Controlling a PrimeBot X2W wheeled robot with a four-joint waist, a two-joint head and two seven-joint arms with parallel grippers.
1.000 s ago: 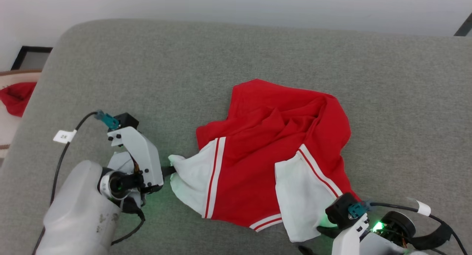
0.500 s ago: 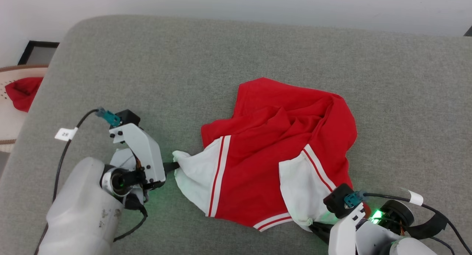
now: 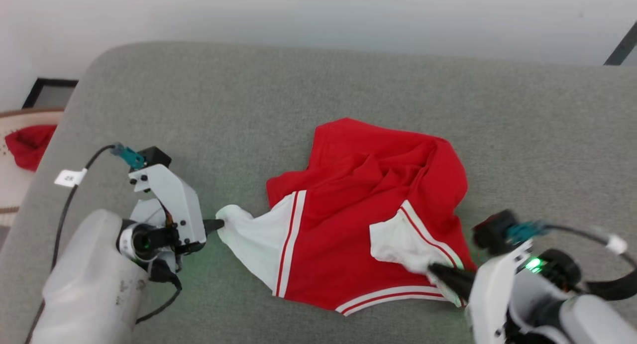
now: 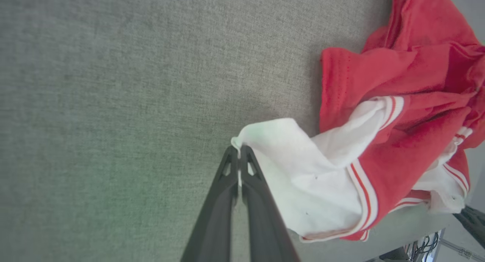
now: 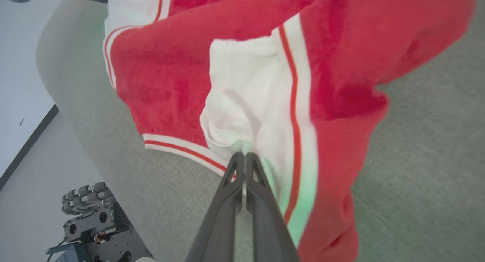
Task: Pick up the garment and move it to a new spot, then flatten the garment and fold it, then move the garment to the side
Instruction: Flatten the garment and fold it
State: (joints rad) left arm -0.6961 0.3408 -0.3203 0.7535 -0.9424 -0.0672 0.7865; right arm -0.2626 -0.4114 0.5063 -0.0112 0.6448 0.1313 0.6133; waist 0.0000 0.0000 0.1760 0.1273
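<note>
Garment (image 3: 358,219) support: a grey upholstered surface (image 3: 199,115) with a rounded far-left corner carried it. The garment lay a little right of centre, toward the near edge.
Garment long axis: it ran left to right across the head view, drawn out between the left fingers (image 3: 214,226) and the right fingers (image 3: 448,277).
Garment heading: the striped hem band (image 3: 388,299) faced the robot along the near edge, and the crumpled red body was heaped toward the far side.
Sleeves: the left white sleeve section (image 3: 254,234) was pulled to a tip pointing to the robot's left. The right white sleeve section (image 3: 395,242) lay wrinkled at the near right.
Left forearm (image 3: 84,284): pale, at the lower left, reaching toward the sleeve tip.
Left fingers, wrist view (image 4: 227,201): pressed together, pinching the edge of the left white sleeve tip just above the grey surface.
Right fingers, wrist view (image 5: 227,201): pressed together, pinching a fold of the right white sleeve beside the hem band. They were blurred in the head view.
Red cloth (image 3: 27,145): off the surface at the far left, well apart from the garment.
Cable tag (image 3: 69,177): white, on the left arm's black cable.
</note>
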